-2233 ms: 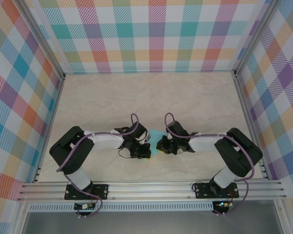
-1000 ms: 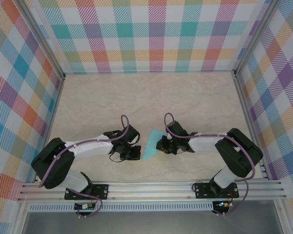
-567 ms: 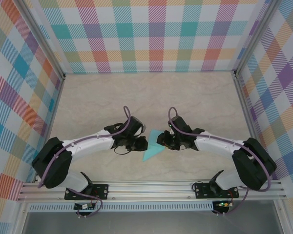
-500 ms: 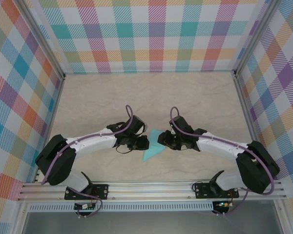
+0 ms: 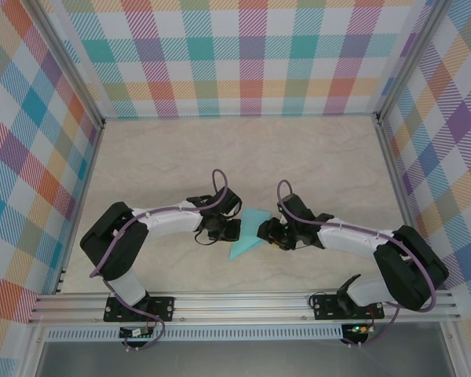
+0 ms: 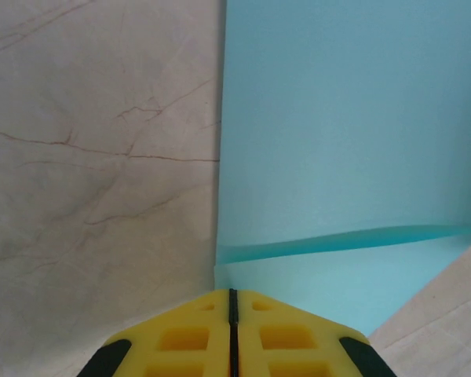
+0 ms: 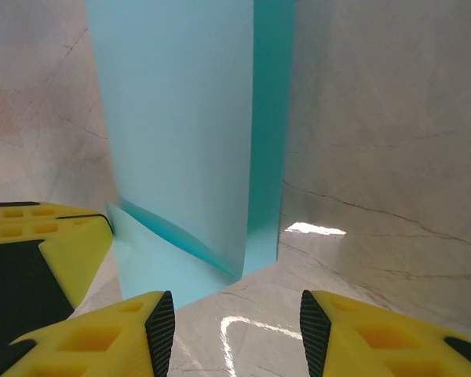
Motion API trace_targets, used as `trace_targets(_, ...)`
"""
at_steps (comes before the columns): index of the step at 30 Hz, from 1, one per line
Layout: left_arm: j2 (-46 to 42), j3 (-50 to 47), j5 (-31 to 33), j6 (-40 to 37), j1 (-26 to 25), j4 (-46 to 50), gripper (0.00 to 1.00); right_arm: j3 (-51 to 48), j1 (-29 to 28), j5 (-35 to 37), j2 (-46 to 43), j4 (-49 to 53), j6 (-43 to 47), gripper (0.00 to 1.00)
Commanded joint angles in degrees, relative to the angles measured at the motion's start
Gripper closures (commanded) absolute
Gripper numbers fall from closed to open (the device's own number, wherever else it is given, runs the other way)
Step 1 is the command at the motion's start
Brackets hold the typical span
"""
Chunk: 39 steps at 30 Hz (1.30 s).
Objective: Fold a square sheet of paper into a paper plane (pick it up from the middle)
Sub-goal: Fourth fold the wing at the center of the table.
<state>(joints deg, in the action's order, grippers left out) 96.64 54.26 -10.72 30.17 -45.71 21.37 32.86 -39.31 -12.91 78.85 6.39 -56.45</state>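
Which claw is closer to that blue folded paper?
Left, narrowly. The left gripper, shut, sits at the left edge of the paper, seemingly touching it. The right gripper, open, is on the paper's right side, with it just ahead of the jaws.

Here's the turquoise sheet of paper (image 5: pixel 247 233), flat on the desk (image 5: pixel 180 157), sitting at 6 o'clock from the desk's middle. It's partly folded: from above it reads as a narrow triangle, sharp tip aiming at 7 o'clock, wide end at 1 o'clock. Close up in the left wrist view, a folded edge (image 6: pixel 337 238) crosses it. In the right wrist view, a darker layered strip (image 7: pixel 271 118) runs along its 3 o'clock side, and a small flap (image 7: pixel 169 239) lifts at 7 o'clock.
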Motion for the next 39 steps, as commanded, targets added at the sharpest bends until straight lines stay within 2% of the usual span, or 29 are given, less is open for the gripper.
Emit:
trace_targets(1,0.7,1.5,2.0,-0.6,0.2,1.9,0.92,1.0,0.1,-2.6,1.8,-3.5,0.1,0.51)
trace_targets(6,1.1,1.1,1.8,-0.7,0.1,1.9,0.92,1.7,0.1,-4.4,4.2,-6.6,0.1,0.52)
trace_targets(17,-1.0,0.3,2.0,-0.6,0.2,1.6,0.90,4.4,0.1,-8.1,7.9,-9.4,2.0,0.68)
trace_targets(21,-4.8,-0.8,2.3,0.1,0.2,1.3,0.83,5.5,0.1,-7.8,8.6,-7.6,2.7,0.77)
trace_targets(24,-9.2,-2.6,2.5,0.0,0.0,0.7,0.71,6.2,0.1,-7.6,8.7,-6.8,2.6,0.82)
trace_targets(28,-15.0,-6.3,3.3,-0.2,-1.8,-1.3,0.60,7.6,0.0,-7.2,8.5,-4.8,2.9,0.83)
trace_targets(35,-16.6,-9.0,9.0,-1.0,-8.1,-2.2,0.54,8.9,-0.1,-7.0,8.3,-2.9,2.7,0.83)
trace_targets(39,-14.1,-8.2,15.3,-0.6,-12.4,-1.9,0.52,9.5,0.0,-7.0,8.3,-2.4,2.7,0.83)
